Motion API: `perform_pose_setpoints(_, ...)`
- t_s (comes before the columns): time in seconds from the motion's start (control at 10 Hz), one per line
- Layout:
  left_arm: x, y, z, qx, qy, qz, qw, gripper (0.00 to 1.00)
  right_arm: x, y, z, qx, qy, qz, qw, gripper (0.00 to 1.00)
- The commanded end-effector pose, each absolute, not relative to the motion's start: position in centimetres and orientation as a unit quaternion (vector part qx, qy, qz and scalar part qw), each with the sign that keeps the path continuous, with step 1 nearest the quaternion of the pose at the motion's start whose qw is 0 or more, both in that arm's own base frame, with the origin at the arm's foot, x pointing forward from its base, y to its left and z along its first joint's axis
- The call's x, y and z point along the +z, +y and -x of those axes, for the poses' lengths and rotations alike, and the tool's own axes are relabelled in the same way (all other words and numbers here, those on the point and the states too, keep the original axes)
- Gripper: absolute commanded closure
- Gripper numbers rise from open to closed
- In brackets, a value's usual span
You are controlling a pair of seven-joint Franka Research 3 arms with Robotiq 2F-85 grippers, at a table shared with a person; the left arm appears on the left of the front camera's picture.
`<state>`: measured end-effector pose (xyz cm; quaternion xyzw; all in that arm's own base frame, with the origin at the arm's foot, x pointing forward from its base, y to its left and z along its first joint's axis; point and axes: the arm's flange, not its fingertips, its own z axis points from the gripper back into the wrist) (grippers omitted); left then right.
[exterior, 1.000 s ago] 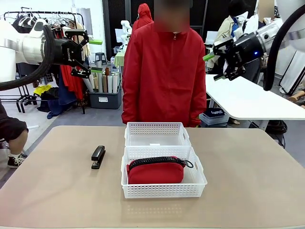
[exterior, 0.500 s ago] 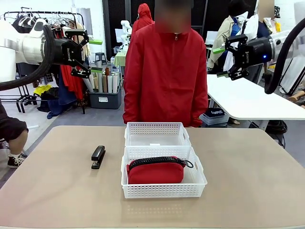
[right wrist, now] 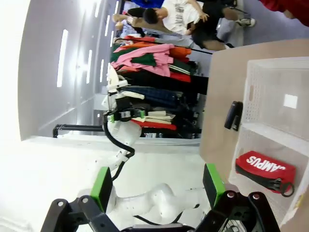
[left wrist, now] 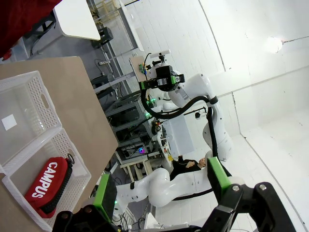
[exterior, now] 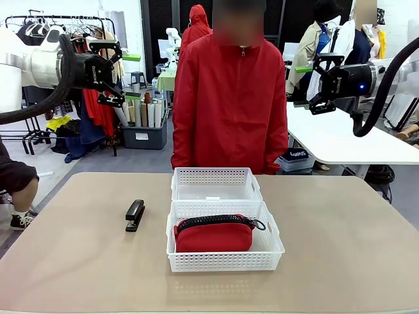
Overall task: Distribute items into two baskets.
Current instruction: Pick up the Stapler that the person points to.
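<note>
Stapler (exterior: 135, 215) flat on table (exterior: 340, 248), left-center of frame, just left of baskets, long axis near-to-far. L gripper (exterior: 129, 77) upper left, high above stapler, nearer. R gripper (exterior: 306, 88) upper right, farther. Both jaws wide apart, empty. Pouch (exterior: 213, 234) in near basket (exterior: 226, 261); far basket (exterior: 216, 175) w/o item. Person, clothes rack (exterior: 39, 23) behind.

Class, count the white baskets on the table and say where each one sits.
2. The near basket holds the red pouch; the far basket sits right behind it, toward the person. None looks hidden.
</note>
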<state>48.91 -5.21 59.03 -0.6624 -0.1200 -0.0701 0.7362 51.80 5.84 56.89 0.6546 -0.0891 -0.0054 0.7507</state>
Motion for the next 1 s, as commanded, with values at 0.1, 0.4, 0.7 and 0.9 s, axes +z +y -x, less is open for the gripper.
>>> perform_pose_setpoints(0.1,59.31,-5.26,-48.80,-0.073,-0.121,0.663,0.735,0.00,57.56,5.91,-52.30,0.016,-0.091,-0.680,0.727,0.00)
perform_pose_setpoints(0.4,59.31,-5.26,-48.80,-0.073,-0.121,0.663,0.735,0.00,57.62,6.08,-52.12,0.033,-0.074,-0.678,0.731,0.00)
perform_pose_setpoints(0.7,59.31,-5.26,-48.80,-0.073,-0.121,0.663,0.735,0.00,57.45,6.15,-51.75,0.010,-0.077,-0.671,0.738,0.00)
perform_pose_setpoints(0.9,59.31,-5.26,-48.80,-0.073,-0.121,0.663,0.735,0.00,57.45,6.15,-51.75,0.010,-0.077,-0.671,0.738,0.00)
